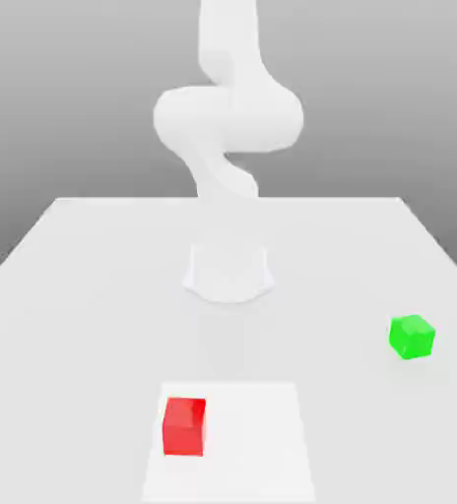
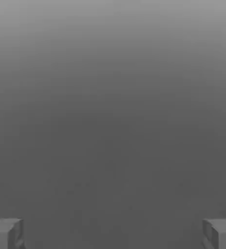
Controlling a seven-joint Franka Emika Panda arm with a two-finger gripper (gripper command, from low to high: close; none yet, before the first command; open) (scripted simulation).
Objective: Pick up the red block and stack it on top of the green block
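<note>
The white arm (image 1: 228,118) rises from a round base (image 1: 228,273) planted near the middle of the white table (image 1: 75,276), its bulky joints curling upward and out past twelve o'clock of the exterior view; the red block (image 1: 184,425) sits flat on the table at about seven o'clock from that base, toward the near edge, resting on the left part of a slightly brighter square patch (image 1: 252,443) of the tabletop; the green block (image 1: 412,337) sits at roughly four o'clock from the base, toward the exterior view's right, turned a little so one corner faces the camera; the two blocks lie well apart, with bare table between them, and neither touches the arm; the red block stands square to the patch's edges, its top face lighter than its front. In the hand view the gripper (image 2: 113,234) shows as two grey fingertips (image 2: 5,233) spread wide, one at each lower corner, with nothing held between them; beyond them lies a plain grey gradient backdrop, lighter toward twelve o'clock and darker lower down.
</note>
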